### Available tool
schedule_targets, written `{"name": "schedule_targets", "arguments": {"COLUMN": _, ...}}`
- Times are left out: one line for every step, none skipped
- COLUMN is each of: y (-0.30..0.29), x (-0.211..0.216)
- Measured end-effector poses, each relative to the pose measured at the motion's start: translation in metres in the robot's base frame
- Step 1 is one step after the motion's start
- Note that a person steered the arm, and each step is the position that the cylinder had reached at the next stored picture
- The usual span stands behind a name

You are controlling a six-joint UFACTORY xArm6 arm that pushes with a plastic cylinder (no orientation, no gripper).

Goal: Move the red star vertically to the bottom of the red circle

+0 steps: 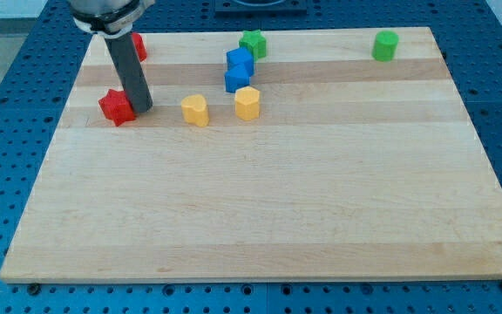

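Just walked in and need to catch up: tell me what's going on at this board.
My tip sits right beside the red star, on its right in the view, at the board's upper left. The red circle lies above them, partly hidden behind my rod. The star already sits roughly below the circle. Two yellow blocks, two blue blocks, a green star and a green cylinder stand untouched.

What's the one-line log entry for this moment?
my tip: touching red star, on its right | red circle: above, partly hidden by rod | star already roughly below circle
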State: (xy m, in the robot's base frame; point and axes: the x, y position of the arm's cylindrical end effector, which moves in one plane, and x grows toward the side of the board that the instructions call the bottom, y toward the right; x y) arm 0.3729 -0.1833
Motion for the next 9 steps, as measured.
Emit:
{"name": "schedule_targets", "arguments": {"y": -0.002, "x": 0.017}}
{"name": "schedule_targets", "arguments": {"y": 0.005, "x": 0.016}}
{"name": "schedule_targets", "arguments": {"y": 0.027, "x": -0.009}}
{"name": "schedule_targets", "arguments": {"y": 0.033, "x": -0.022}}
{"name": "schedule_targets", "arguments": {"y": 0.025, "x": -0.022}}
{"name": "schedule_targets", "arguments": {"y": 0.017, "x": -0.017}}
{"name": "schedule_targets", "arguments": {"y": 0.006, "x": -0.003}}
{"name": "schedule_targets", "arguments": {"y": 0.003, "x": 0.007}}
{"name": "schedule_targets", "arguments": {"y": 0.000, "x": 0.015}}
